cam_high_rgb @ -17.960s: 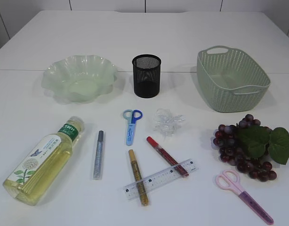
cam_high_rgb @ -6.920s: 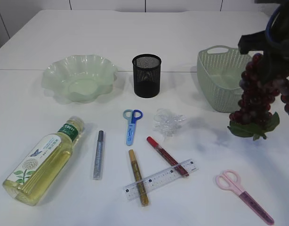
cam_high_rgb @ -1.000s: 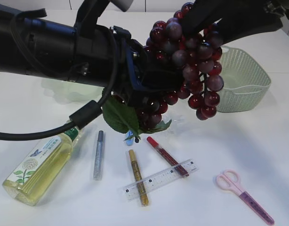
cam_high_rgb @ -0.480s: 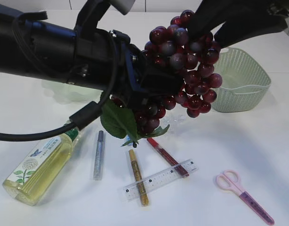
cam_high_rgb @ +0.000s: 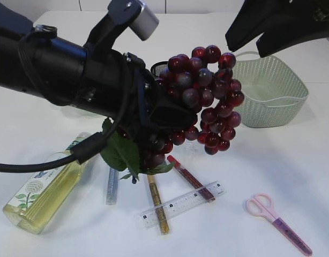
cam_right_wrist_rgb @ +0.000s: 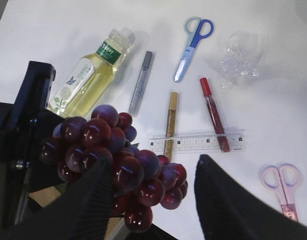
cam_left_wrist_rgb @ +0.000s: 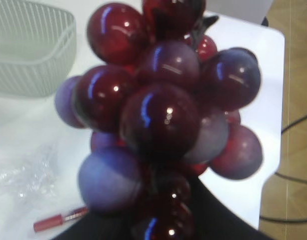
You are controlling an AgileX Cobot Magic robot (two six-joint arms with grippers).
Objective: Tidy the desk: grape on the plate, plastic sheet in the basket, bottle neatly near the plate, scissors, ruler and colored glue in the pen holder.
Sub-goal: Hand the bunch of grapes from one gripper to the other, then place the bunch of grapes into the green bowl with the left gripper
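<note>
My left gripper [cam_high_rgb: 154, 115] is shut on the dark red grape bunch [cam_high_rgb: 202, 101] and holds it in the air over the middle of the table. The bunch fills the left wrist view [cam_left_wrist_rgb: 163, 115], hiding the jaws. My right gripper [cam_high_rgb: 271, 27] is open and empty, up and to the right of the bunch; its fingers straddle the bunch in the right wrist view [cam_right_wrist_rgb: 153, 162] without touching it. The bottle [cam_high_rgb: 41, 193] lies at the front left. The ruler [cam_high_rgb: 180, 204], gold glue [cam_high_rgb: 156, 206], red glue [cam_high_rgb: 188, 176] and silver glue [cam_high_rgb: 111, 184] lie in front. The plate is hidden behind my left arm.
The green basket [cam_high_rgb: 282, 101] stands at the back right. The black pen holder [cam_high_rgb: 156, 68] peeks out behind the grapes. Pink scissors [cam_high_rgb: 277, 222] lie at the front right. Blue scissors [cam_right_wrist_rgb: 193, 45] and the crumpled plastic sheet [cam_right_wrist_rgb: 238, 60] lie mid-table.
The right gripper has let go of the bunch and pulled up to the right. The left gripper has carried the bunch to the left.
</note>
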